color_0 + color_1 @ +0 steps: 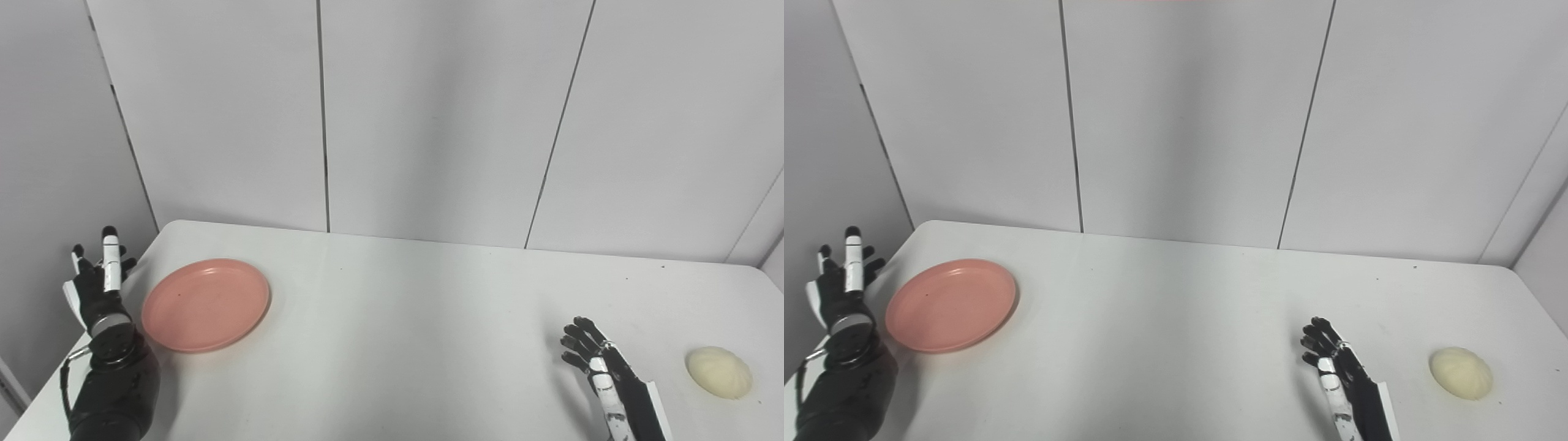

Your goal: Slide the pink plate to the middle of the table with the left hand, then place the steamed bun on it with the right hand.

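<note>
Plate (205, 304): near left table (404, 331) edge, looks light, rigid, likely slides easily; push at left rim | Bun (718, 372): near right edge, looks soft; grasp sides gently | Left hand (98, 283): fingers spread, empty, just left of plate | Right hand (597, 361): empty, fingers apart, left of bun

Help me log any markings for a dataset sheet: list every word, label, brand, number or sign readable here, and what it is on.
None can be read. The pink plate, steamed bun, table, left hand and right hand show no legible text.
</note>
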